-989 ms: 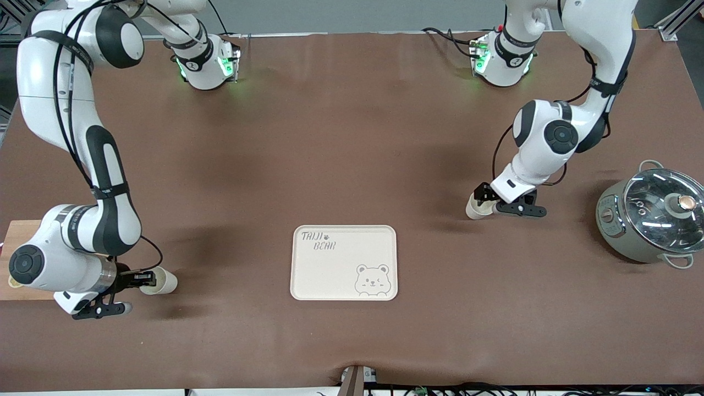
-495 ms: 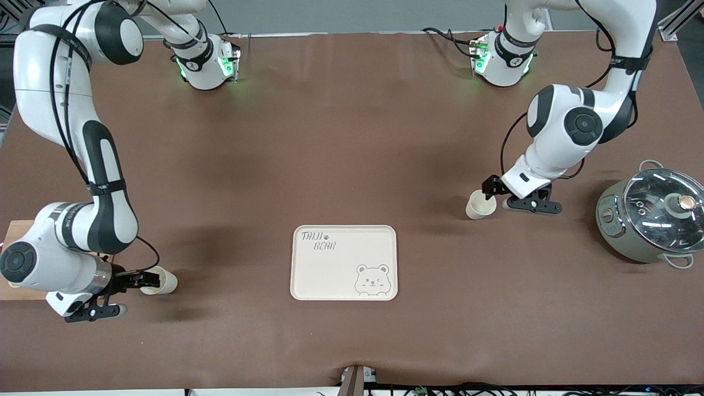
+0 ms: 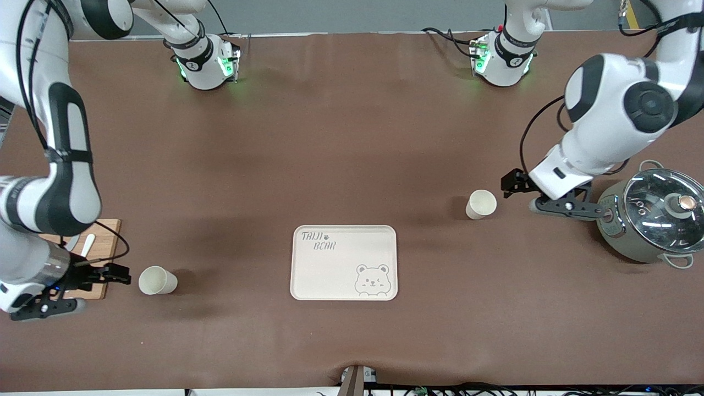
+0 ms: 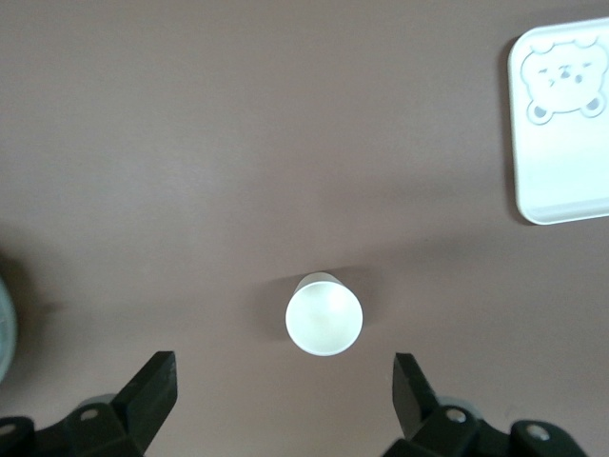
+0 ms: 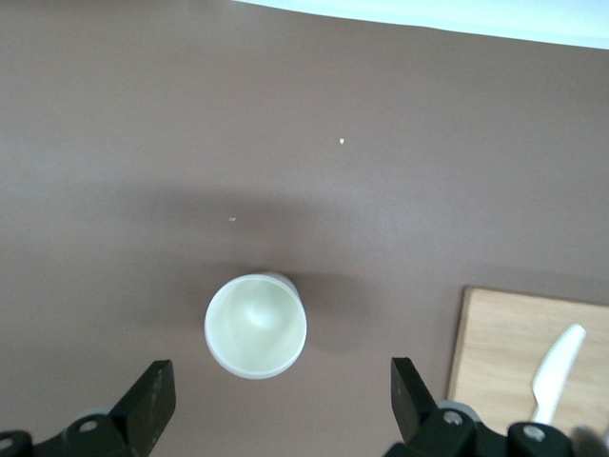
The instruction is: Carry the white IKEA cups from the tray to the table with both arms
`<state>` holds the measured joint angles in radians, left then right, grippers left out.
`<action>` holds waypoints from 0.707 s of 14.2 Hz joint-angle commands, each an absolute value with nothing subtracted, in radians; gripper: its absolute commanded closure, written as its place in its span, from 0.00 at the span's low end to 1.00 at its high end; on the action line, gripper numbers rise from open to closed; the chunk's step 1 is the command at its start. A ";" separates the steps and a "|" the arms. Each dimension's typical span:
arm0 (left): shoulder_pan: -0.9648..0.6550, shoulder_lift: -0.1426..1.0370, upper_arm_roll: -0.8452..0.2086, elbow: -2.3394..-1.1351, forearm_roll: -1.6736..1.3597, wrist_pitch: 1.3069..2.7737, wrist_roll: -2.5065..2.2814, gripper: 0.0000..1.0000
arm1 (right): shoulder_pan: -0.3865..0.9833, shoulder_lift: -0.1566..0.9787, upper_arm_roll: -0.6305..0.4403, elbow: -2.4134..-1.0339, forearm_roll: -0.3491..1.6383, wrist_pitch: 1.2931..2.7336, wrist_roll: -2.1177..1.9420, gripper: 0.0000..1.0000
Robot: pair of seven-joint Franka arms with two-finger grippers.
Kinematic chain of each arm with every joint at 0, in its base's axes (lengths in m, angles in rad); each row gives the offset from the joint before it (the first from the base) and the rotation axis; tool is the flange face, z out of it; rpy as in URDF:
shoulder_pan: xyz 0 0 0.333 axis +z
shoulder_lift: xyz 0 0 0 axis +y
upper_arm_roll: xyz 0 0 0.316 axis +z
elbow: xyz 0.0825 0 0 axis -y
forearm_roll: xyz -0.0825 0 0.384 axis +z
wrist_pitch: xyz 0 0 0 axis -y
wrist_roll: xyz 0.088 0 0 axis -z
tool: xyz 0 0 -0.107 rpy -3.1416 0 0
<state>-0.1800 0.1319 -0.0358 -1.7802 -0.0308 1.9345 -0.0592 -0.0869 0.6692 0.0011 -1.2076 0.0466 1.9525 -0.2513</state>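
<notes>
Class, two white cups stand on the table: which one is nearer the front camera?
The cup toward the right arm's end of the table, beside the wooden cutting board. The other cup stands farther from the camera, beside the pot.

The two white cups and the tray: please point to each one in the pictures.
Cup near the right arm's end (image 3: 157,280): front view, on its open rim.
Cup near the left arm's end (image 3: 480,204): front view, on its side wall.
Tray (image 3: 330,269): front view, on its bare floor.

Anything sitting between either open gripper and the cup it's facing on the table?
Nothing visible. Bare table lies between the open left gripper and its cup, and between the open right gripper and its cup. The tray is empty.
</notes>
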 commanded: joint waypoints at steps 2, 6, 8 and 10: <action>-0.153 0.137 -0.037 -1.649 0.046 1.780 -0.034 0.00 | -0.097 0.534 0.011 -1.239 0.049 1.813 -0.190 0.00; -0.141 0.141 -0.037 -1.529 0.074 1.678 -0.032 0.00 | -0.092 0.387 0.011 -1.239 0.048 1.614 -0.101 0.00; -0.143 0.144 -0.037 -1.529 0.074 1.678 -0.035 0.00 | -0.095 0.325 0.012 -1.235 0.048 1.551 -0.101 0.00; -0.141 0.144 -0.037 -1.528 0.074 1.678 -0.043 0.00 | -0.103 0.290 0.009 -1.232 0.049 1.488 -0.080 0.00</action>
<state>-0.1456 0.1333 -0.0335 -1.5505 0.0561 1.6993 -0.0563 -0.0867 0.3359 0.0016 -1.2018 0.0467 1.5237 -0.1105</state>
